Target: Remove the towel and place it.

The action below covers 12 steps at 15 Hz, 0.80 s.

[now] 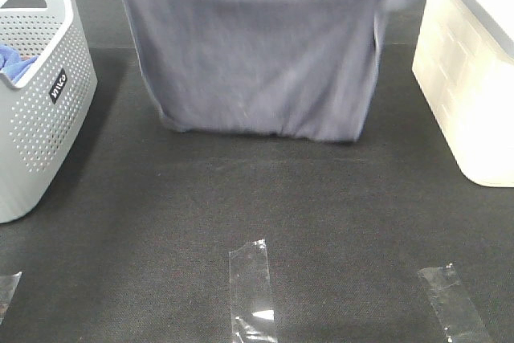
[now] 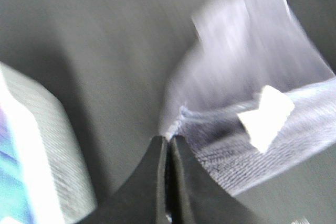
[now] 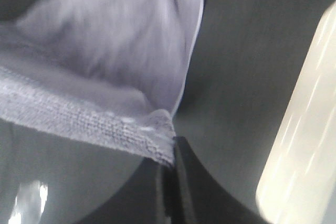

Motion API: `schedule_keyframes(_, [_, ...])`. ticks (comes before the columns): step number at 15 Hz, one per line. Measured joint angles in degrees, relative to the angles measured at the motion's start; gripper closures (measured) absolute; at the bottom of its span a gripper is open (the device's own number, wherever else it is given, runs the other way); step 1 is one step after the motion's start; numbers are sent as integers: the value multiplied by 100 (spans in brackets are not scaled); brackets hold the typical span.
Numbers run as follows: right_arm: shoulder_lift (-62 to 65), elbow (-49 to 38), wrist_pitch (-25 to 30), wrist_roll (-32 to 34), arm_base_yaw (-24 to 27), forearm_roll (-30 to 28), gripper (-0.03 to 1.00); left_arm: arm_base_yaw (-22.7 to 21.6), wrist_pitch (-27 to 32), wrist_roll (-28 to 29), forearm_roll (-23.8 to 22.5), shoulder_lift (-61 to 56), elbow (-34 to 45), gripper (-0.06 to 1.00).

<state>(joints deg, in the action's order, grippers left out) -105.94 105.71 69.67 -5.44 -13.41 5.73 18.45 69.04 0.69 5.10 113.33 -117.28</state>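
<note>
Black worktop (image 1: 241, 222), towel (image 1: 257, 54) hung spread over its far half, lower hem near the surface.
Left claw (image 2: 169, 145) and right claw (image 3: 170, 156) each pinched tight on a top corner; lower evenly, taut.

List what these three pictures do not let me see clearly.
- Exterior high view: the top edge cuts off the towel's upper hem.
- Same view: the grey basket's wall hides most of the blue cloth.
- Left wrist view: blur makes the towel's white label unreadable.
- Right wrist view: the white bin is blurred and cut off.
</note>
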Motion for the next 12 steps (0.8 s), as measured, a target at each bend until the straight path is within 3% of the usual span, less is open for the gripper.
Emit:
schedule_keyframes(6, [1220, -2137, 11, -6, 6, 69, 97, 728, 17, -69, 166, -911, 2659, 94])
schedule_keyframes(8, [1495, -2418, 29, -6, 6, 109, 97, 900, -46, -40, 172, -1077, 3065, 94])
schedule_keyframes(10, [1547, -2435, -6, -6, 6, 109, 97, 917, -481, 6, 0, -1083, 3168, 94])
schedule_keyframes(12, [1478, -2447, -476, -6, 6, 74, 97, 917, -1203, 223, -619, -1083, 3180, 94])
